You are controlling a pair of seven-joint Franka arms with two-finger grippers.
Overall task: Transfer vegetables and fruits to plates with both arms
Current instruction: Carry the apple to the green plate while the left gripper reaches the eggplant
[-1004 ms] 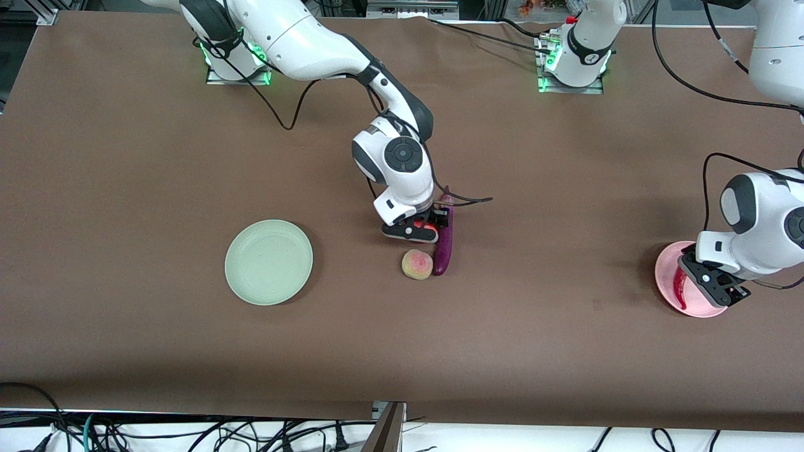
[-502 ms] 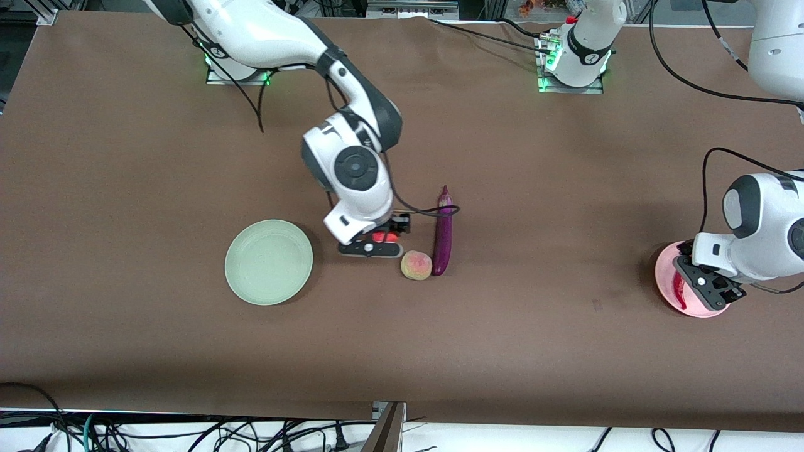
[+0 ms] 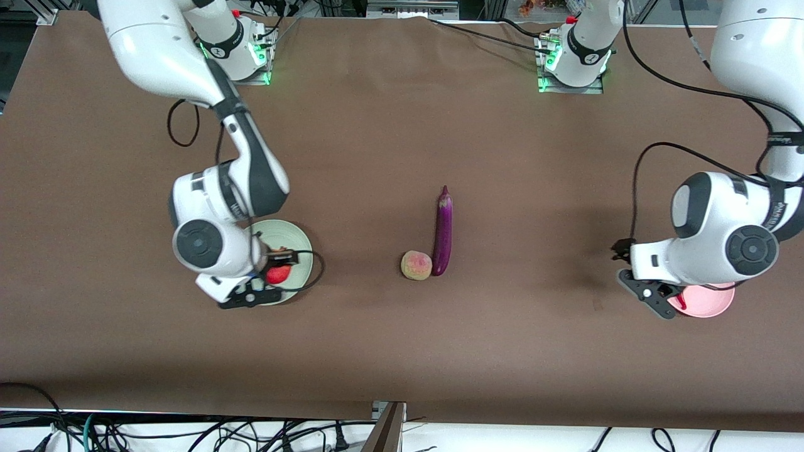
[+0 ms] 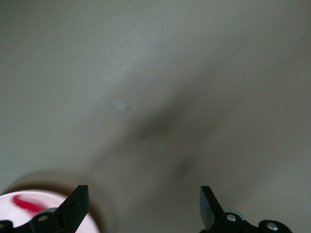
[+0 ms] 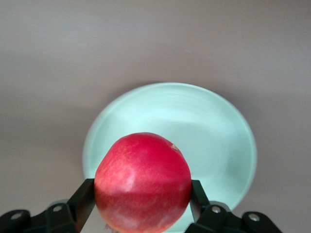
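Over the pale green plate [image 3: 295,242], the right gripper [image 3: 267,284] clamps the round red fruit [image 5: 143,182]. Toward the left arm's end, the left gripper [image 4: 143,209] hangs spread wide, holding nothing, beside the pink plate [image 3: 706,306] with its red chili [image 4: 26,204]. Mid-table, the peach [image 3: 416,264] touches the eggplant [image 3: 443,229], which runs farther from the camera

Readable text: none in any view.
Arms: no legible brand or number on the white housings.
Plates, fruit, vegetables: no labels or markings.
Table: plain brown surface, no signs.
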